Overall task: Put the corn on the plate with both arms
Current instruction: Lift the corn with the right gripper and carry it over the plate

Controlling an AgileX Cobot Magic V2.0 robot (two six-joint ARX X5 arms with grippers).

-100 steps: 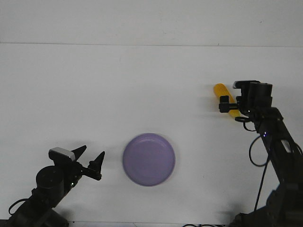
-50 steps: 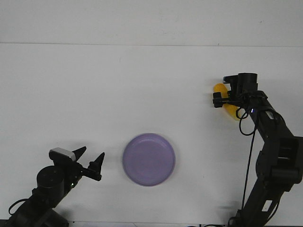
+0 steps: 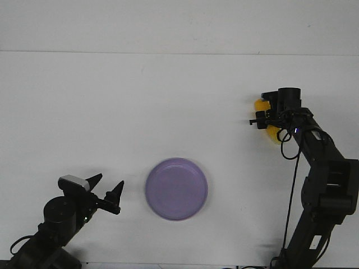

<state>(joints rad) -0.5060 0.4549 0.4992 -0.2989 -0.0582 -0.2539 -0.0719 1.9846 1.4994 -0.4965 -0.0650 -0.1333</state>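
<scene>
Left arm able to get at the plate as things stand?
Probably yes: the left gripper sits open just left of the plate, bare table between. The right gripper is off at the corn.

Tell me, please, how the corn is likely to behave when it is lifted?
The corn looks rounded and tapered, so it may roll if released. It seems rigid, probably not sagging. Mostly hidden behind the right end effector, its grip is unclear.
</scene>
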